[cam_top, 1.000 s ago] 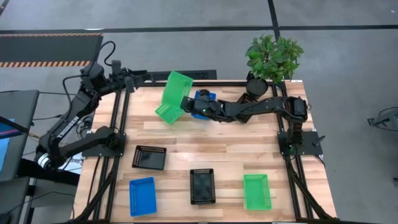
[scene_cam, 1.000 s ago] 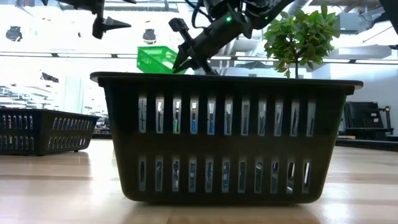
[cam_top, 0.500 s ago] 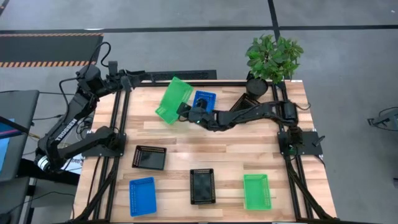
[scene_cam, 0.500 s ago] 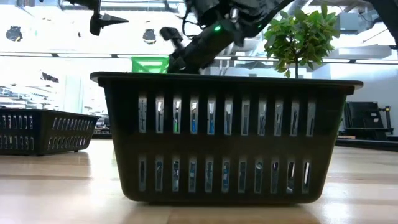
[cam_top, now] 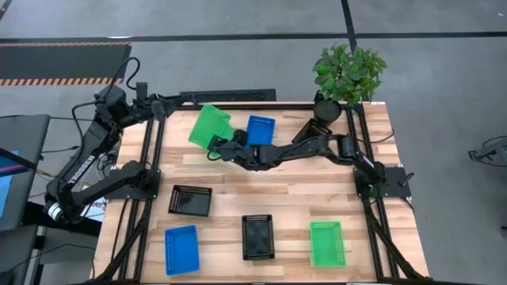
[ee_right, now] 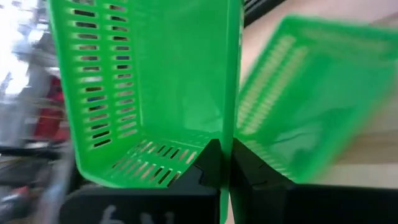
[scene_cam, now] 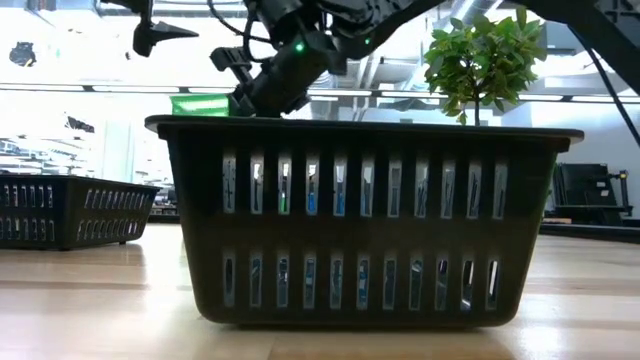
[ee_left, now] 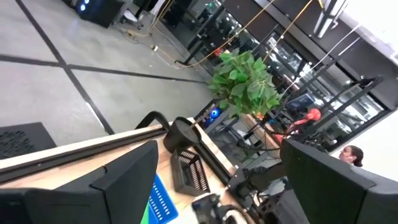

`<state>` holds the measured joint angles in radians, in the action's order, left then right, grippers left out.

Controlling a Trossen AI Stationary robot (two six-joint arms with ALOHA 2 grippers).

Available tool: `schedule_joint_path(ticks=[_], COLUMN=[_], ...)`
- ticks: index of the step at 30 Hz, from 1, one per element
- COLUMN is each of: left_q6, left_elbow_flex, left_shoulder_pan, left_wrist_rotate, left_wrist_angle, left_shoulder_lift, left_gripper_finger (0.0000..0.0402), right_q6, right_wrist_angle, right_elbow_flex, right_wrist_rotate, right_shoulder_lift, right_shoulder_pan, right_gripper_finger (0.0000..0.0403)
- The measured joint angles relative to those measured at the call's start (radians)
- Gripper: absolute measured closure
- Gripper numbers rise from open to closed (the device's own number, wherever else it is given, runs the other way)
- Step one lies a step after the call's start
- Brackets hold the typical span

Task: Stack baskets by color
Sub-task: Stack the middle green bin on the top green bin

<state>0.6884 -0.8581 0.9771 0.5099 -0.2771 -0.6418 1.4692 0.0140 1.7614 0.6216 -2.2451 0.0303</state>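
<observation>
The green basket held in the air hangs over the far left part of the table, tipped so that its open side faces sideways. The right tool is clamped on its rim; in the right wrist view the two dark fingers pinch one wall of the basket between them, which explains the tilt: it hangs from one edge. That view also shows a second green basket lying flat right under and beside the held one, so the carry looks meant to nest the two, green on green.

Just beside it toward the far edge lies a blue basket, close to the right arm's stretched links. Along the near edge stand another blue basket at the near left corner, a black basket in the middle and a green basket toward the near right. Another black basket sits left of centre. These remain unsorted, so the task seems to be at an early stage.

The left tool waits off the far left corner, its fingers spread wide and holding nothing. A potted plant stands at the far right corner, well apart from the carry. The blue basket beside the arm is the likeliest thing to get nudged when the green one comes down.
</observation>
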Motion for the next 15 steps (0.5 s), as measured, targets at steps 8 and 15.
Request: schedule_joint_path(ticks=[8,15], left_q6=[0.005,0.03], left_elbow_flex=[0.0,0.0], left_shoulder_pan=[0.0,0.0], left_wrist_rotate=[-0.002,-0.003], left_wrist_angle=[-0.004,-0.005], left_shoulder_lift=[0.014,0.013], left_gripper_finger=[0.0077,0.0077], right_q6=[0.025,0.094], right_wrist_angle=[0.096,0.179], right_elbow_flex=[0.011,0.009], right_wrist_rotate=[0.035,0.033], right_shoulder_lift=[0.004,-0.002], right_shoulder_pan=[-0.012,-0.027], right_gripper_finger=[0.0378,0.0378])
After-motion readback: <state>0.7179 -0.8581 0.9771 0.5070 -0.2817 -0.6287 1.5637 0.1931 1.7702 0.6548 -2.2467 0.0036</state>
